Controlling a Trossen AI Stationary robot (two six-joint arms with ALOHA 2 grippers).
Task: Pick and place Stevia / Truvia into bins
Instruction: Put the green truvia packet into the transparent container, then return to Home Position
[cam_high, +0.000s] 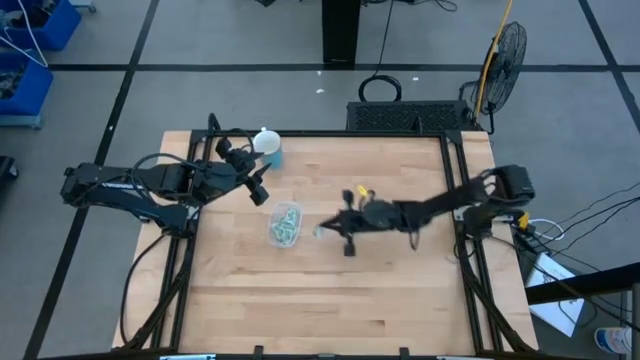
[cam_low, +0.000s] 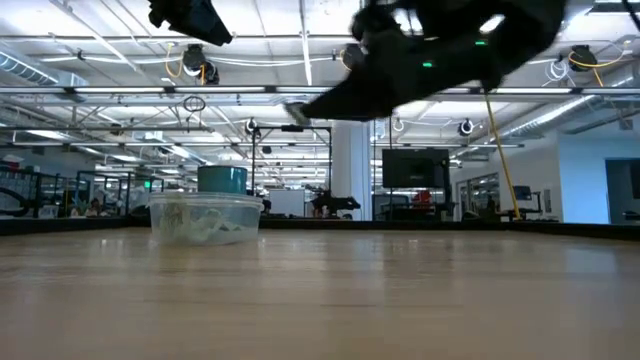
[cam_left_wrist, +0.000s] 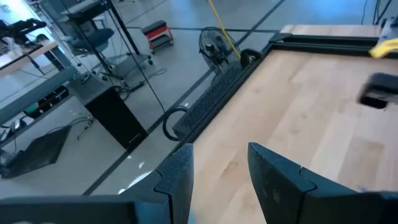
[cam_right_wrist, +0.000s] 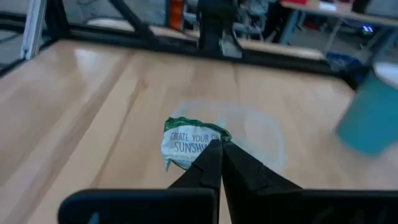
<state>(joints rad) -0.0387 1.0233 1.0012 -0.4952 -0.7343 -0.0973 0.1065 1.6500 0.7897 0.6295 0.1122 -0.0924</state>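
My right gripper is shut on a pale green and white sachet and hangs in the air to the right of the clear container. In the low view the sachet sticks out of the gripper well above the tabletop. The container rests on its base on the table and holds several more sachets. My left gripper is open and raised near the table's far left, above and left of the container, holding nothing. My right gripper pinches the sachet by one edge between its two fingertips. The fingers come at it slanting down from the table's right side. The crumpled sachet is lifted clear of the table and juts out beyond the fingertips toward the container.
A light blue cup with a white inside stands near the far edge, behind the container. A black frame borders the wooden table. The near half of the table shows bare wood.
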